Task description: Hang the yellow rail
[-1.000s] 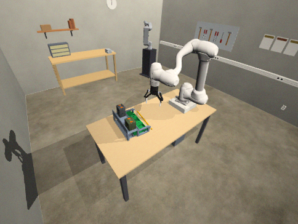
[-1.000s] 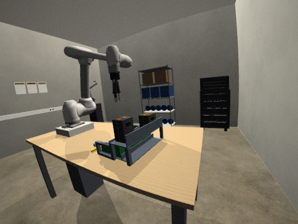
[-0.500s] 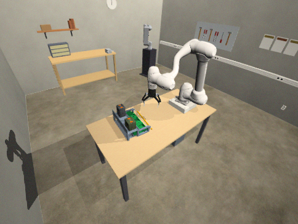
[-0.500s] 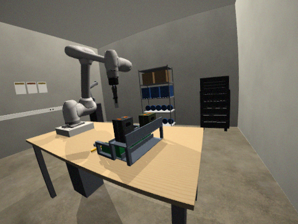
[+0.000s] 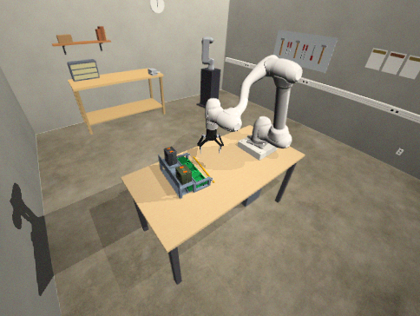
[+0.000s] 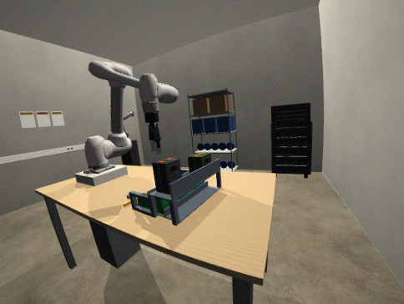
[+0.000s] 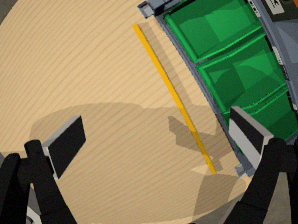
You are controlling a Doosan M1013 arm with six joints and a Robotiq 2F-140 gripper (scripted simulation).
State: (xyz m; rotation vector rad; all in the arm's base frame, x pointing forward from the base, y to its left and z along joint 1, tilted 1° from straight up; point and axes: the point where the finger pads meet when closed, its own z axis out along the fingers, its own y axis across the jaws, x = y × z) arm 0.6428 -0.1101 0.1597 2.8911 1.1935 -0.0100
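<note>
The thin yellow rail (image 7: 174, 99) lies on the table top, parallel to the front of the green bins (image 7: 233, 63) and a little apart from them. It also shows in the top view (image 5: 202, 167), and only its tip shows in the exterior view (image 6: 126, 203). The grey-blue rack (image 5: 186, 175) holds the bins. One grey hook (image 7: 149, 8) sticks out near the rail's far end; the other is partly hidden by my finger. My gripper (image 7: 155, 125) (image 5: 211, 145) (image 6: 155, 144) is open and empty, hanging well above the rail's near end, pointing down.
Two dark boxes with orange marks (image 5: 170, 154) (image 5: 183, 174) stand on the rack behind the bins. The arm's base plate (image 5: 257, 148) sits at the table's far right. The table edge runs close behind the rack.
</note>
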